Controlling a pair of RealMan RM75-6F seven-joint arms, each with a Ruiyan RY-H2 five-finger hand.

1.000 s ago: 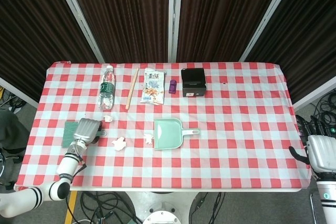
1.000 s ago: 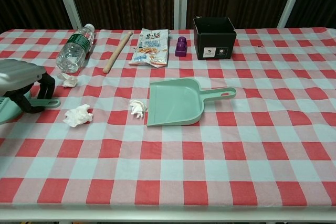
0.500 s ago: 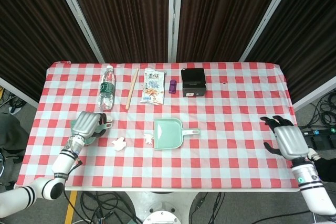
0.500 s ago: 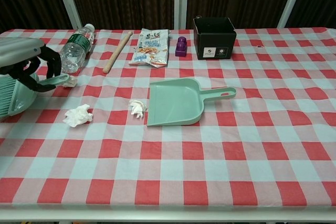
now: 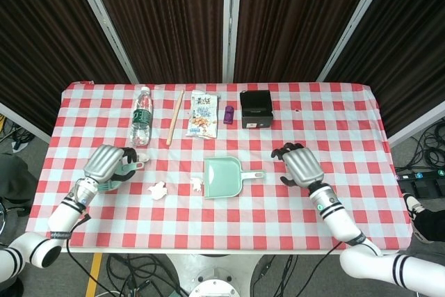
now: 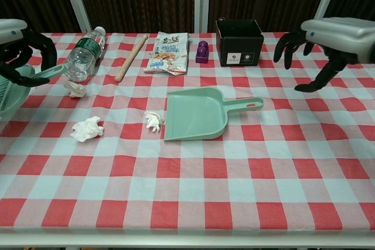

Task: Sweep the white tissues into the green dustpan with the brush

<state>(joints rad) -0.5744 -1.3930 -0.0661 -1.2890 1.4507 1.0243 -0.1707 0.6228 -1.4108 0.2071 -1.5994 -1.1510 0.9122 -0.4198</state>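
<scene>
The green dustpan point(image 5: 222, 177) point(image 6: 193, 114) lies flat mid-table, handle pointing right. Three crumpled white tissues lie to its left: one point(image 5: 197, 185) point(image 6: 153, 120) just off the pan's left edge, one point(image 5: 158, 189) point(image 6: 87, 128) further left, and one point(image 5: 142, 156) point(image 6: 75, 89) beside the bottle. My left hand point(image 5: 104, 163) point(image 6: 14, 42) grips the green brush point(image 5: 133, 166) point(image 6: 44, 75) above the table, left of the tissues. My right hand point(image 5: 300, 165) point(image 6: 331, 36) hovers to the right of the dustpan's handle, fingers spread, holding nothing.
Along the back stand a water bottle point(image 5: 141, 116), a wooden stick point(image 5: 174, 117), a snack bag point(image 5: 202, 113), a small purple object point(image 5: 229, 113) and a black box point(image 5: 256, 108). The red-and-white checked cloth point(image 5: 327, 123) covers the table.
My left hand has lifted the brush off the table and drawn it almost straight up. My right hand has come in from the table's right edge toward the dustpan handle.
</scene>
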